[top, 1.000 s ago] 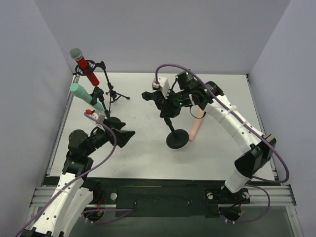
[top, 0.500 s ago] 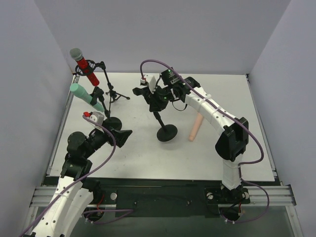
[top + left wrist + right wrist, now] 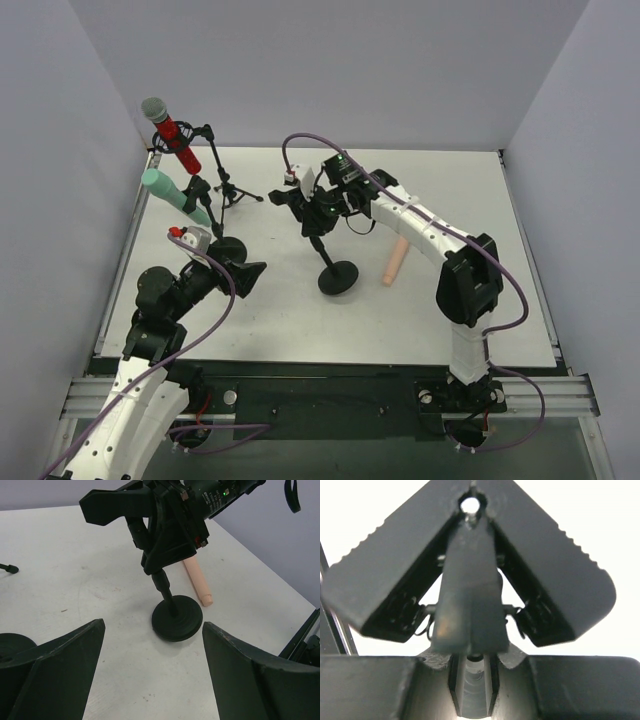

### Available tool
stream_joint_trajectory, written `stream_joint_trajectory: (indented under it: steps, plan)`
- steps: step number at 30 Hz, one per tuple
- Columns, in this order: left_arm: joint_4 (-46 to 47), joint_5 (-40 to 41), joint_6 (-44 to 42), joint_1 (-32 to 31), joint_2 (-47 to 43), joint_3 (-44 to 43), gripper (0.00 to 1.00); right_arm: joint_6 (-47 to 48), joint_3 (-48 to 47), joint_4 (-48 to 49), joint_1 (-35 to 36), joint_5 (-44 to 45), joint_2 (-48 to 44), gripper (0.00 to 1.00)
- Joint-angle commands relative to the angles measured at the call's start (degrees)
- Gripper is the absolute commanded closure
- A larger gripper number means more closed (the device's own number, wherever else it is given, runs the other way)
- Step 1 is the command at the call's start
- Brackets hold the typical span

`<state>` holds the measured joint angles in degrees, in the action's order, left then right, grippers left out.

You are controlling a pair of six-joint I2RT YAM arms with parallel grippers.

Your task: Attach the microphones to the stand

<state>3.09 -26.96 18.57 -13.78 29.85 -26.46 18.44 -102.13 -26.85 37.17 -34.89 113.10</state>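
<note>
The red microphone (image 3: 172,135) and the mint-green microphone (image 3: 175,195) sit clipped in stands at the far left. The peach-pink microphone (image 3: 394,262) lies flat on the table; it also shows in the left wrist view (image 3: 197,582). My right gripper (image 3: 318,207) is shut on the clip (image 3: 470,580) of a third black stand, whose round base (image 3: 338,277) hangs tilted left of the pink microphone. The left wrist view shows that base (image 3: 177,624) and my right gripper (image 3: 170,525) above it. My left gripper (image 3: 245,275) is open and empty, its gap (image 3: 152,675) facing the base.
A tripod stand (image 3: 228,190) carries the red microphone. A round base (image 3: 228,248) under the mint-green one lies close to my left gripper. Grey walls enclose the table on three sides.
My right arm has carried the black stand to the left, away from the pink microphone. The left gripper has shifted slightly.
</note>
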Motion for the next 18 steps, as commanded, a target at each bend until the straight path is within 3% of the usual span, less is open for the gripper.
stream_joint_trajectory:
  steps: [1, 7, 16, 18]
  plan:
    - [0.5, 0.6, -1.1, 0.2, -0.2, -0.3, 0.10, 0.9, 5.7, 1.6, 0.2, -2.4, -6.8, 0.87]
    - [0.9, 0.1, -1.0, 0.2, -0.4, -0.1, 0.10, 2.1, 14.1, 3.4, -0.2, -4.3, -12.5, 0.82]
    - [2.3, -1.9, -0.3, 0.1, -0.6, 0.3, 0.10, 3.5, 21.0, 1.5, -1.7, -4.0, -18.3, 0.60]
    - [2.5, -2.0, -0.2, 0.0, -0.6, 0.4, 0.10, 4.9, 21.5, -0.6, -2.0, -4.3, -19.6, 0.50]
